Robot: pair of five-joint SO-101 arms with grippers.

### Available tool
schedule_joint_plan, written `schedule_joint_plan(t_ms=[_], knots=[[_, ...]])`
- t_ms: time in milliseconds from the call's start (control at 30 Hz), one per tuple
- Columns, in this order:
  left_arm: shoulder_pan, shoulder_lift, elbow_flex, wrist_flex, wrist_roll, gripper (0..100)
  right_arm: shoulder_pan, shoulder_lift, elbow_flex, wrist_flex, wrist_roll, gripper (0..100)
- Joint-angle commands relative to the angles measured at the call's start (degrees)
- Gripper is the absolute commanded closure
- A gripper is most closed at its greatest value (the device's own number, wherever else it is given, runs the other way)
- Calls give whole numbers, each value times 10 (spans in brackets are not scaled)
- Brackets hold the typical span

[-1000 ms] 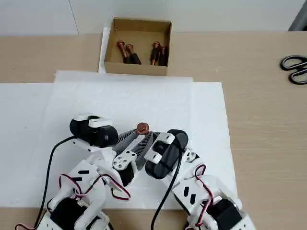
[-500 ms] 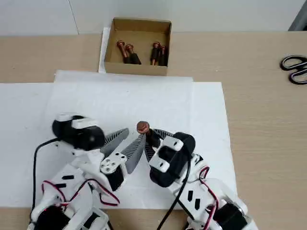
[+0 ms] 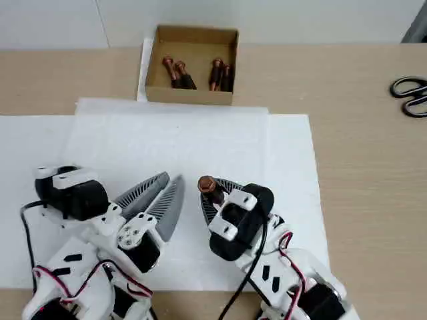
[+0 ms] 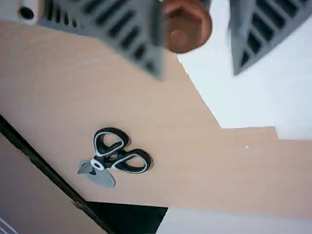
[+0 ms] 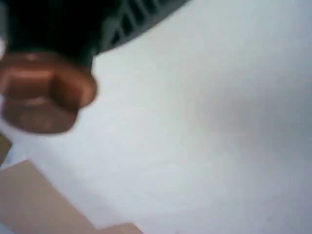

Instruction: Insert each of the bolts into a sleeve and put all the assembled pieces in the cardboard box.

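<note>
Nearest us, the left gripper (image 3: 173,178) lies low over the white pad (image 3: 200,140). Its jaws are parted a moderate way with nothing between them. In its wrist view the two ribbed fingers (image 4: 122,29) frame the bolt from a short way off without touching it. We judge this arm sits apart to give the other one room.

Just beside it, the right gripper (image 3: 212,193) is closed on the bolt (image 3: 205,184), whose copper head faces up. A dark length just under the head looks to us like the sleeve (image 3: 215,195), which would make this a finished piece. The jaws cover most of it, though, so we cannot be sure. Gripping below the head leaves the head free and suits a drop into the box.

Beyond the pad's far edge, well apart from both arms, the box (image 3: 190,97) stands open on the table (image 3: 360,167). In it lie four pieces (image 3: 175,72) in two pairs, copper heads toward the far wall and dark sleeves toward the near one. Bare floor shows between and beside the pairs, so we think a fifth will fit. What is left, as we read it, is to carry the held piece across the pad and let go over the box.

Scissors (image 3: 409,95) lie at the table's far right, out of the way.
</note>
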Motion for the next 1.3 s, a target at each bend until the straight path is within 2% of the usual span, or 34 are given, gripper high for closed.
schedule_joint_plan(t_ms=[0, 333, 433, 600, 733, 933, 1133, 1267], knots=[[-4, 3, -4, 1, 2, 994, 5, -5, -19, -17, 4, 995], [-12, 3, -19, -25, 1, 994, 10, -6, -22, -18, 4, 995], [-56, 4, -21, -66, -3, 994, 49, -4, -21, -23, 1, 995], [-171, 50, -25, -126, -20, 994, 117, 33, -33, -72, 0, 995], [-245, 127, -46, -159, -25, 994, 153, 160, -120, -80, -78, 995], [-291, 255, -90, -172, -25, 994, 211, 399, -300, -54, -218, 995], [-343, 356, -160, -168, -24, 994, 216, 571, -463, -19, -262, 995], [-343, 386, -189, -125, -24, 994, 216, 670, -563, -22, -279, 995]])
